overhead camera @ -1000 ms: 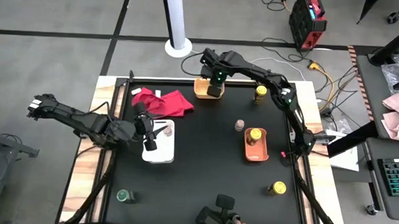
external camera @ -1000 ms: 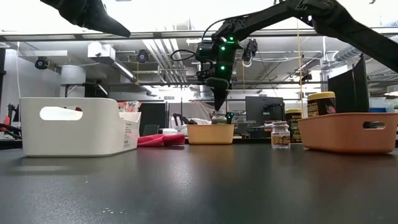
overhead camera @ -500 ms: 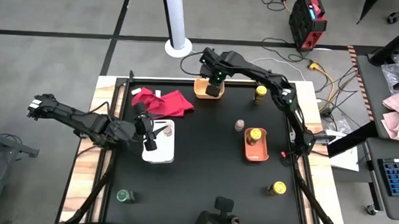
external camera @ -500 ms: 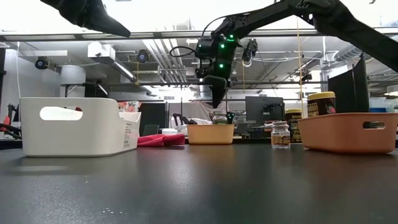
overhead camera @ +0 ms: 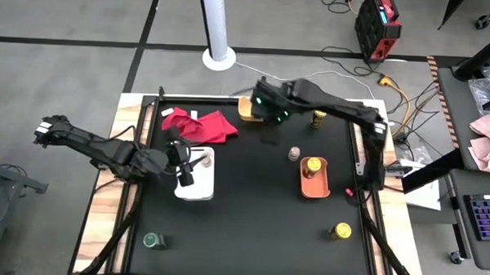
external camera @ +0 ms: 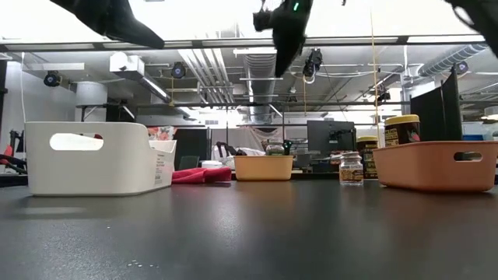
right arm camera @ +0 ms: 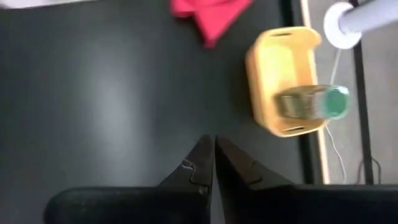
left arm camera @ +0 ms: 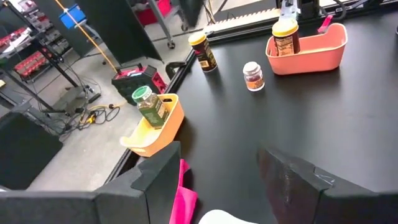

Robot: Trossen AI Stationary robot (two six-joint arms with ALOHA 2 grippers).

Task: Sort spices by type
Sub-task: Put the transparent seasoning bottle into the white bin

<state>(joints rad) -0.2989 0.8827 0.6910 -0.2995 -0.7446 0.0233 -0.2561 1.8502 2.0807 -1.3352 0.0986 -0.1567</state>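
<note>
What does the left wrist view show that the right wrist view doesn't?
Only the left wrist view shows the orange tray holding a yellow-lidded jar, a small jar beside it on the table, and another yellow-lidded jar near the table edge. Only the right wrist view shows the right gripper, shut and empty. Both show the yellow tray with the green-lidded jar inside, and the red cloth.
</note>
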